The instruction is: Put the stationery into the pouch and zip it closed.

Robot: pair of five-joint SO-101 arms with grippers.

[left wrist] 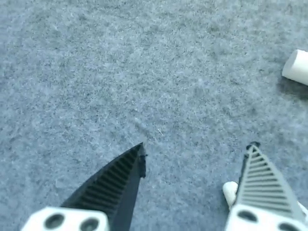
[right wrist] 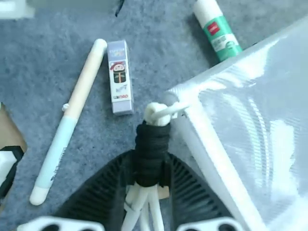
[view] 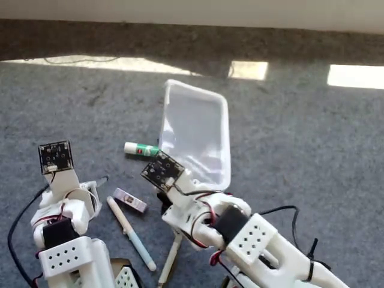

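Indoor rm, home or office unclear, grey carpet, sunlight patches nr pale wall

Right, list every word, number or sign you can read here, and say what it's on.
Small box: a picture and a short red line of print, too blurred to read.
Glue stick: white print on the green label, too small to read.
Pen: faint print along the barrel, unreadable.
Pouch: no print visible.
Zip pull in the right gripper: no print.
Nothing can be quoted.
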